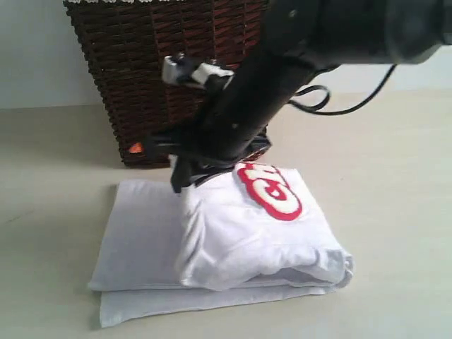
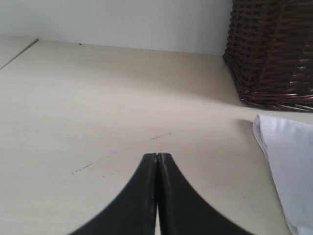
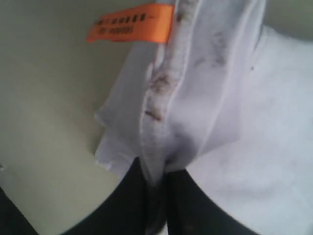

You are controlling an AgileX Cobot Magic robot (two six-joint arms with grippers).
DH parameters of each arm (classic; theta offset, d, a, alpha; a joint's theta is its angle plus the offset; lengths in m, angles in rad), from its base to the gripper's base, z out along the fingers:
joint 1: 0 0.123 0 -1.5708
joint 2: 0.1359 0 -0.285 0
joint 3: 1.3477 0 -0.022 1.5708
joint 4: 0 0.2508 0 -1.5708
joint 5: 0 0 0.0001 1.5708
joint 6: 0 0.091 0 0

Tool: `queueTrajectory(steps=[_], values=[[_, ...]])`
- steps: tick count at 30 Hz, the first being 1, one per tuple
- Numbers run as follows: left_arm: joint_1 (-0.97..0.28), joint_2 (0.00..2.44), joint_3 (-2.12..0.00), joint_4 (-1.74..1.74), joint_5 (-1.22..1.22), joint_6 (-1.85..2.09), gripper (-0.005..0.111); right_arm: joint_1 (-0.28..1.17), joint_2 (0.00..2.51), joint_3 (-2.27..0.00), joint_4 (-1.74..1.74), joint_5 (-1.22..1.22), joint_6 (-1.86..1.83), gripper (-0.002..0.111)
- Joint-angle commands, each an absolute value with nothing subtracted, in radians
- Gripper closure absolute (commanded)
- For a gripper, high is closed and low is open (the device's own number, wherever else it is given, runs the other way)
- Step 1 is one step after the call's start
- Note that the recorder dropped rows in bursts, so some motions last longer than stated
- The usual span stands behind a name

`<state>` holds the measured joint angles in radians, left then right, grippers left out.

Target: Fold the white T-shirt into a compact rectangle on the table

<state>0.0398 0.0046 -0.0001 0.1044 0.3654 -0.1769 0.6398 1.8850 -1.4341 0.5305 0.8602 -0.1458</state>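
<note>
The right pincer (image 3: 156, 172) is closed narrowly on a bunched fold of the white T-shirt (image 1: 233, 233), and its own wrist view lets us see that grip. There the cloth's hemmed edge runs into the dark jaws, and the orange tag (image 3: 131, 23) sits a little further along it, against the pale desk (image 1: 395, 226). In the exterior view the dark tips of those jaws show at the shirt's far edge, and we also see what the wrist camera cannot (the whole garment). It lies on the desk in front of the dark wicker basket (image 1: 162, 78), with a flat folded layer underneath and a puffier fold lying over its right part. The red band (image 1: 272, 189) with white lettering faces up near the arm. The held edge is at the shirt's far side, close to the basket's foot. The left pincer (image 2: 157, 157) appears in the left wrist view alone. Its jaws are pressed together with nothing between them, well above bare desk. A corner of the shirt lies off to one side of it, with the basket beyond.
</note>
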Motion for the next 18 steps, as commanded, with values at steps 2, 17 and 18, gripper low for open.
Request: queueTrajectory(steps=[2,17,18], values=[[0.041,0.0,0.0,0.092,0.356,-0.184,0.106,0.774,2.086,-1.574,0.549,0.672,-0.08,0.108],[0.041,0.0,0.0,0.094,0.356,-0.184,0.106,0.85,2.226,-1.832,0.704,0.847,-0.361,0.058],[0.041,0.0,0.0,0.094,0.356,-0.184,0.106,0.847,2.213,-1.845,0.63,0.868,-0.312,0.058]])
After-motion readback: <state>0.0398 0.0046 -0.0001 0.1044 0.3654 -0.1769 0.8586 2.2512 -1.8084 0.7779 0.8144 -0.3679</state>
